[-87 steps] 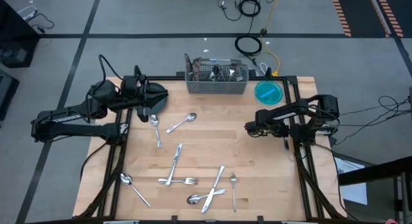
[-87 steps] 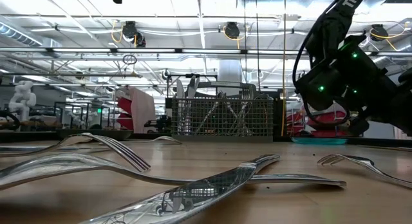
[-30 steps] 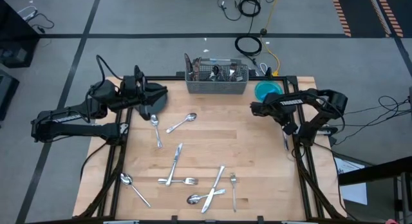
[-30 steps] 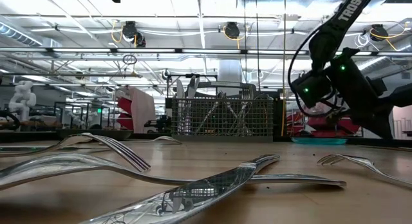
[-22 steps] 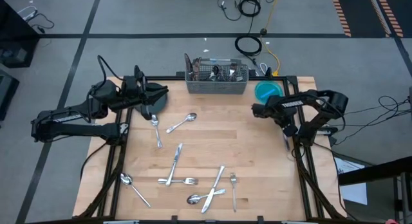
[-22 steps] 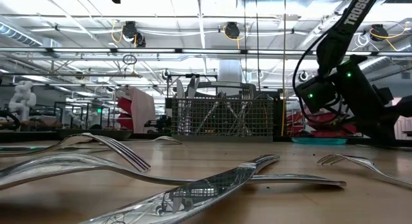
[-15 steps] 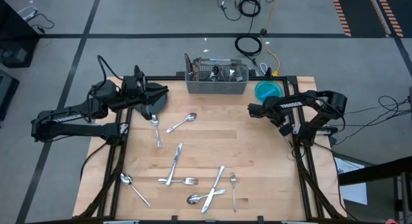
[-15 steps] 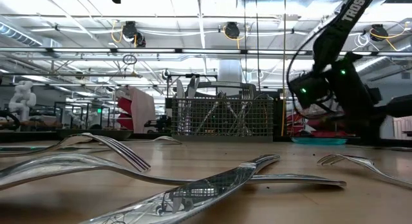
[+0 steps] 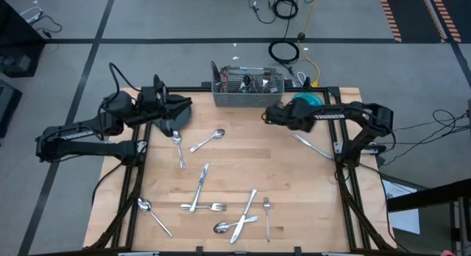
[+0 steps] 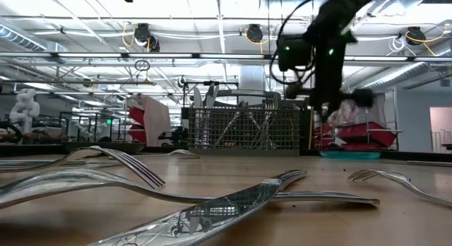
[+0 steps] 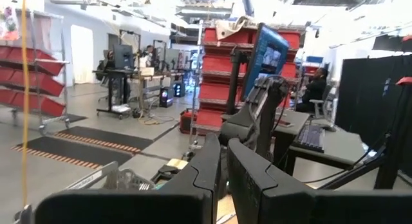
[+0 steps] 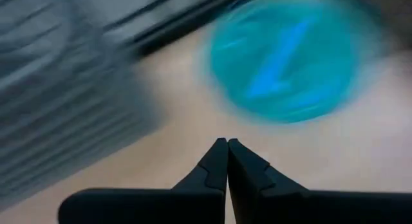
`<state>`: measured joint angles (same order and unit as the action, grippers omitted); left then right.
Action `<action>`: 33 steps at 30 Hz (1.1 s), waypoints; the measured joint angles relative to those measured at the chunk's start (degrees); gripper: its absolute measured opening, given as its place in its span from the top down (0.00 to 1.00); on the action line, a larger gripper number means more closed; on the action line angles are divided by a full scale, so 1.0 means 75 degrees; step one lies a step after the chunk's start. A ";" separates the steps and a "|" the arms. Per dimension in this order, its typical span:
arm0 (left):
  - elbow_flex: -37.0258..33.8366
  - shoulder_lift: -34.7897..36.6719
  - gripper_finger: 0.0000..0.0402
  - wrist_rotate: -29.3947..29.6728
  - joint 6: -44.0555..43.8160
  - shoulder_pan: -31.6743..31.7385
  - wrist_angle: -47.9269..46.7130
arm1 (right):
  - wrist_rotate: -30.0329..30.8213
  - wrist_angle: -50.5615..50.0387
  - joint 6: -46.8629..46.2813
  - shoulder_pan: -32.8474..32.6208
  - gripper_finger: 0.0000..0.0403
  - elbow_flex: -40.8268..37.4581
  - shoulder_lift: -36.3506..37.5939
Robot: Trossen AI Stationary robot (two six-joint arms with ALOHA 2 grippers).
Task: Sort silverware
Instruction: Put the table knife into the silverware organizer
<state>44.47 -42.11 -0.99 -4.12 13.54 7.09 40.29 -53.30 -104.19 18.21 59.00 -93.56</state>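
Right gripper [image 9: 269,115] held above the table [image 9: 294,182] just in front of the wire caddy [image 9: 248,89], beside the blue plate [image 9: 307,103].

Its fingers [image 12: 226,161] are seen pressed together with nothing between them. The left gripper [image 9: 188,103] is parked at the table's far left corner over a dark plate [image 9: 176,120], its fingers [image 11: 222,166] likewise closed and empty. Loose silverware is scattered on the wood: a spoon [image 9: 208,140] and a second spoon [image 9: 178,147] near the dark plate, a knife [image 9: 310,146] under the right arm, and a cluster of forks, knives and spoons [image 9: 221,204] toward the near edge. More pieces are stood upright in the caddy.
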 joint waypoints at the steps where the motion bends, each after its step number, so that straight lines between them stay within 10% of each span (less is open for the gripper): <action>1: 0.0000 0.0000 0.91 -0.0059 -0.0002 -0.0002 0.0057 | -0.0030 -0.1111 -0.0590 -0.0021 1.00 0.0205 -0.0034; 6: 0.0000 0.0003 0.91 -0.0102 -0.0002 -0.0008 0.0148 | -0.1183 -0.3851 -0.3130 -0.0188 1.00 0.0136 -0.0038; 19: 0.0000 0.0003 0.91 -0.0117 0.0001 -0.0008 0.0198 | -0.3025 -0.1411 -0.3225 -0.1083 1.00 -0.2401 -0.0052; 33: 0.0000 -0.0096 0.91 -0.0032 0.0018 -0.0008 0.0179 | -0.2894 -0.0365 -0.2935 -0.1946 1.00 -0.1202 -0.1184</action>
<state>44.47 -42.83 -1.23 -3.99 13.47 8.44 18.59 -56.04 -126.20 3.61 49.99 -102.44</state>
